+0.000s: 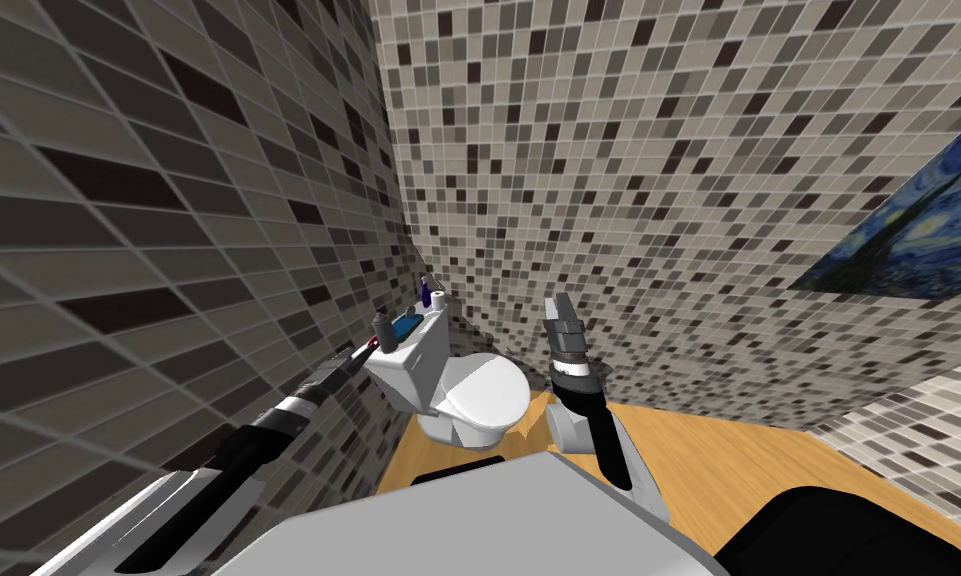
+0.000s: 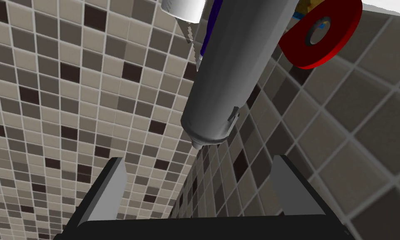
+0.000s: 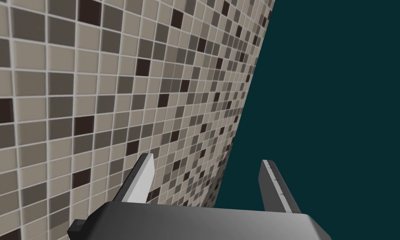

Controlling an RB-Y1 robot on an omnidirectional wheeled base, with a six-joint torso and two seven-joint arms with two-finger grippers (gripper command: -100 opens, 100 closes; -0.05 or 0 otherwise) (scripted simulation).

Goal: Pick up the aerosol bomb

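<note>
Aerosol can [image 1: 380, 326], a plain grey cylinder, is being carried on the lid of the toilet tank [image 1: 408, 368], at the corner edge nearest the tiled side wall [image 1: 148, 260]. The left end effector [image 1: 365, 350] is being held just beside that corner, in the narrow gap between tank and wall, with little room on the wall side. In the left wrist view its two fingers [image 2: 107, 187] are being held wide apart with nothing between them. The can's tapered end is being pointed toward their gap, just beyond the fingertips and untouched. A red ring [image 2: 319, 37] is being shown close beside the can. A dark blue bottle [image 1: 423, 292] and a blue item [image 1: 405, 325] are being carried farther along the tank lid, toward the back wall. The white toilet seat cover [image 1: 483, 392] is being shown shut in front of the tank. The right end effector [image 1: 560, 318] is being held raised beside the toilet bowl, well apart from the can, its fingers spread and empty. Open wooden floor [image 1: 748, 450] is being left free on that side.
</note>
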